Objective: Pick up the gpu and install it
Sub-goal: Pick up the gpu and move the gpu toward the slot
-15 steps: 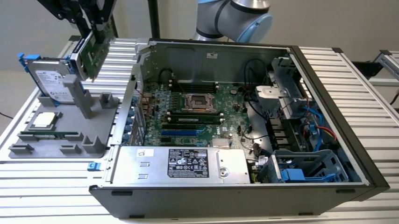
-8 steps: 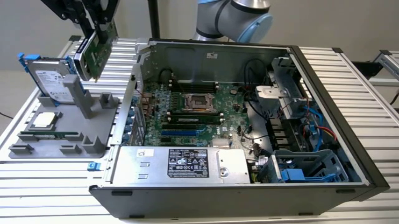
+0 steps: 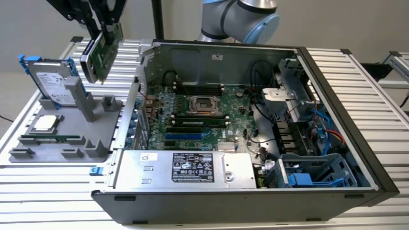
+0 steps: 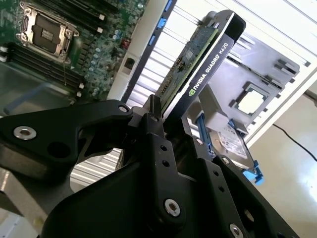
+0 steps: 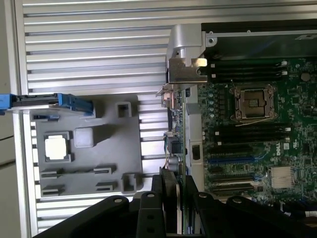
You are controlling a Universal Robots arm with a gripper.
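- Half done at most, judging from the frames: pick-up finished, install not begun.
- Clamps the gpu point(image 3: 101, 50) in the gripper point(image 3: 105, 28), fingers closed on the card's upper edge.
- Holds the card on edge and tilted, in the air above the gray parts fixture point(image 3: 64, 148), clear of its slots and touching nothing below.
- Hangs near the hard drive point(image 3: 54, 79) that stands in that fixture, on the exterior view's left of the open computer case point(image 3: 255, 203) and outside its wall.
- Points the silver end bracket point(image 5: 185, 69) away from the gripper in the first wrist view, with the card edge-on between fixture and case.
- Leaves the motherboard point(image 3: 191, 120) without a card: expansion slots bare, the blue slot point(image 3: 185, 136) included, as far as the exterior view tells.
- Left undone, then: all of the seating inside the case.
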